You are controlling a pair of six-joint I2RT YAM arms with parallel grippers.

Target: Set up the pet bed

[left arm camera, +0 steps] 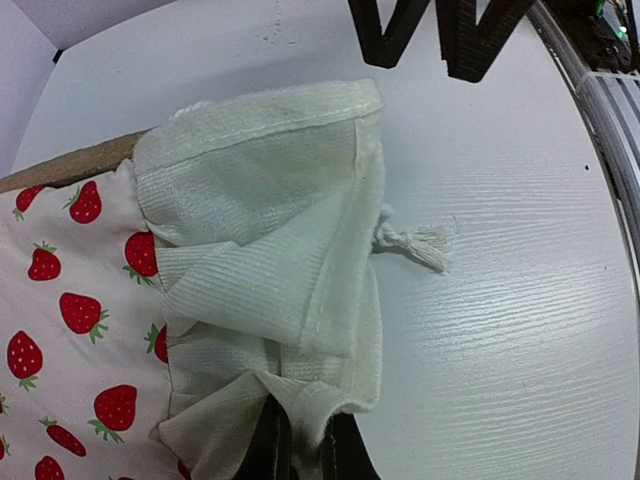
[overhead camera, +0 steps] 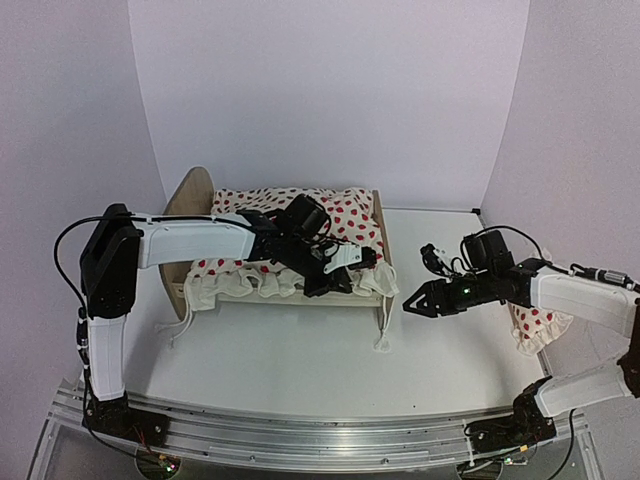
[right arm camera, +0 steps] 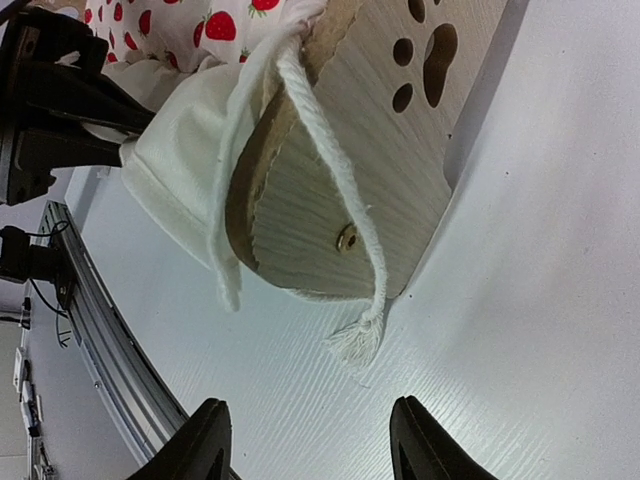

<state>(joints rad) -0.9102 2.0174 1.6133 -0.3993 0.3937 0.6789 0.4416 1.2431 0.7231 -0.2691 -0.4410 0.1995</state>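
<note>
Two pincers, two states: our left pincer (left arm camera: 305,442) is clamped on the cream strawberry-print ruffled duvet (left arm camera: 260,230); our right pincer (right arm camera: 312,450) gapes empty beside the small light-wood pet bed (overhead camera: 188,205) on the white table (overhead camera: 300,360). We should draw the hem flat and evenly, clear of the white rope tie (right arm camera: 330,200).

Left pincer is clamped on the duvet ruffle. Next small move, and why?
Probably draw the left pincer slightly toward the pet bed's foot end, tugging the ruffle flat: it lies folded over itself at the strawberry duvet's corner, and the right pincer hangs open.
</note>
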